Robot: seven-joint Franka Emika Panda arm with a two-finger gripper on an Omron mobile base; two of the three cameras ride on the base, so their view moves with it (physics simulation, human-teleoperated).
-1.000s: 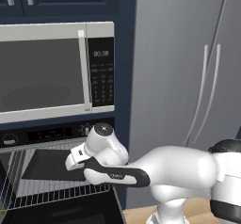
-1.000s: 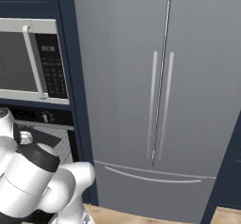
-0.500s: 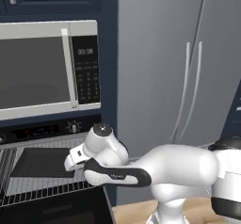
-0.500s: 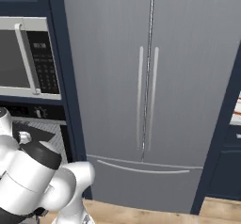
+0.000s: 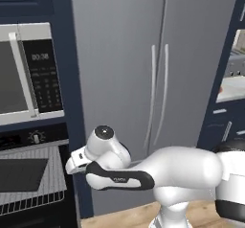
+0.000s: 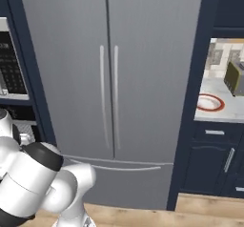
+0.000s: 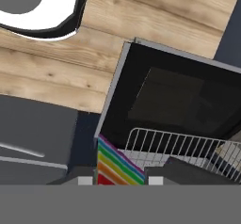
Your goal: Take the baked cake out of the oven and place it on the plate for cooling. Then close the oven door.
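Observation:
My gripper (image 7: 120, 180) is shut on the cake (image 7: 115, 164), a rainbow-layered piece held between the two finger tips. Below the hand lies the open oven door (image 7: 179, 96), black glass, flat over the floor, with a wire rack (image 7: 188, 145) pulled out above it. In the left base view the oven (image 5: 28, 174) is at the far left with a dark tray on its rack, and my hand (image 5: 76, 162) hangs just right of it. The plate (image 6: 209, 103), white with a red rim, sits on the counter at the right.
A grey two-door fridge (image 6: 109, 78) stands straight ahead. The microwave (image 5: 24, 74) is above the oven. A toaster (image 6: 235, 76) stands behind the plate. Dark blue drawers (image 6: 214, 159) are under that counter. Wood floor (image 7: 56, 63) lies beside the oven door.
The base has turned to the right: microwave and oven slid to the left edge, the fridge came to the middle, the counter with the plate appeared. The arm's pose and grip look the same.

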